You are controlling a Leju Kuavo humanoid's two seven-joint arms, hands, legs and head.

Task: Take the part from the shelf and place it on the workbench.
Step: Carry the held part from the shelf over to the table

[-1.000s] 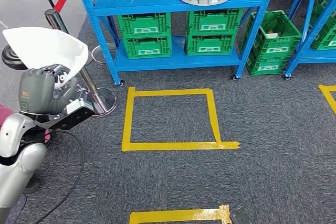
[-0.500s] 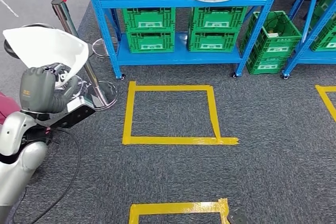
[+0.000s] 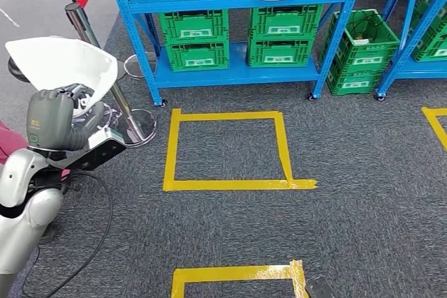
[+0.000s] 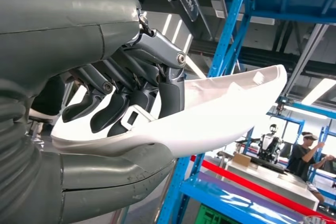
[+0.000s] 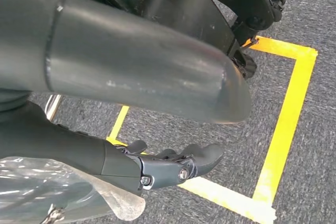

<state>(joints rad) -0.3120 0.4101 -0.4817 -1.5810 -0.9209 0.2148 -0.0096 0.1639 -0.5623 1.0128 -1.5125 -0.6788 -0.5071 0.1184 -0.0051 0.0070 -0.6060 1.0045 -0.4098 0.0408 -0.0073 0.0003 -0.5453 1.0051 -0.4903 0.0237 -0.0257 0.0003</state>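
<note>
Left hand (image 3: pixel 50 120) grips white part (image 3: pixel 63 64) | wrist view: thumb beneath, fingers (image 4: pixel 115 109) inside | right hand (image 5: pixel 174 163) empty, fingers apart

The big white curved part (image 3: pixel 63 64) is smooth and shiny, held up in the left robot hand (image 3: pixel 55 118).

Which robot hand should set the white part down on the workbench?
Left. The left robot hand already grips the white part; the right robot hand hangs over the carpet with nothing in it.
</note>
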